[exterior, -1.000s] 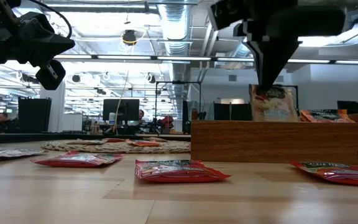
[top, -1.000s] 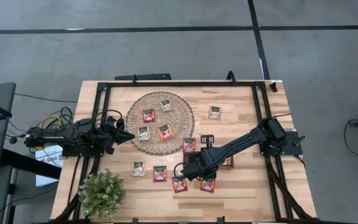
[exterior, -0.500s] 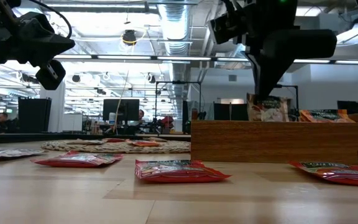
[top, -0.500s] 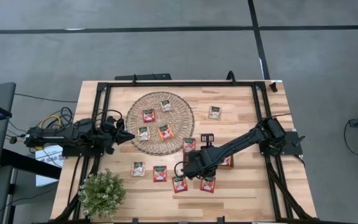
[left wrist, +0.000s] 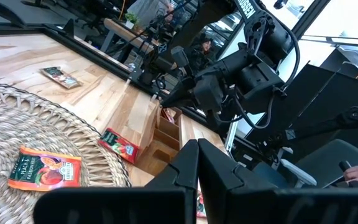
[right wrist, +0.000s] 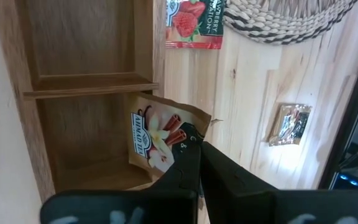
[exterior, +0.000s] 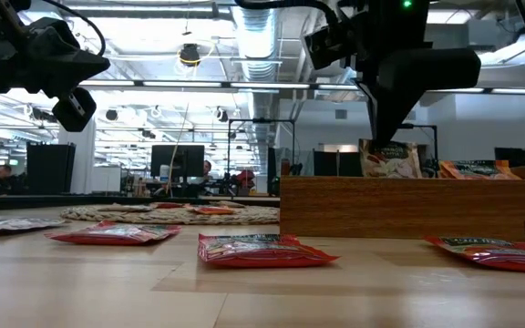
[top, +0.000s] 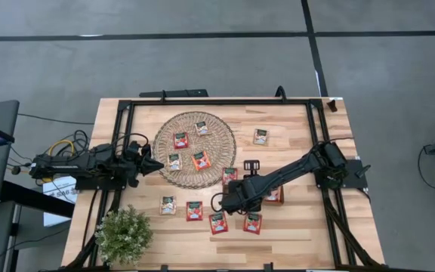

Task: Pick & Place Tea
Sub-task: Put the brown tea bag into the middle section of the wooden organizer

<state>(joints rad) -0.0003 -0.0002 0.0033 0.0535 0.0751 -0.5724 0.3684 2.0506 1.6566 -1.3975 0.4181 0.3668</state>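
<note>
Over the wooden tray (right wrist: 86, 81), a beige tea packet (right wrist: 157, 140) is pinched by the right claw (right wrist: 194, 163). Released tilted, it could be left leaning on the divider. The left claw (top: 151, 164) is clenched, empty.

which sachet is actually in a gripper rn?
The beige-white sachet with the cinnamon-and-flower picture, pinched upright by the right gripper over a compartment of the wooden tray. All the other sachets are untouched on the table, on the wicker mat or in the tray.

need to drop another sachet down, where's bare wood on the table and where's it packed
Bare wood lies along the table's far-right strip around the lone beige sachet, and in the front-right corner. Crowded: the wicker mat with four sachets, and the front middle, where sachets ring the wooden tray under the right gripper, shut on a beige sachet.
</note>
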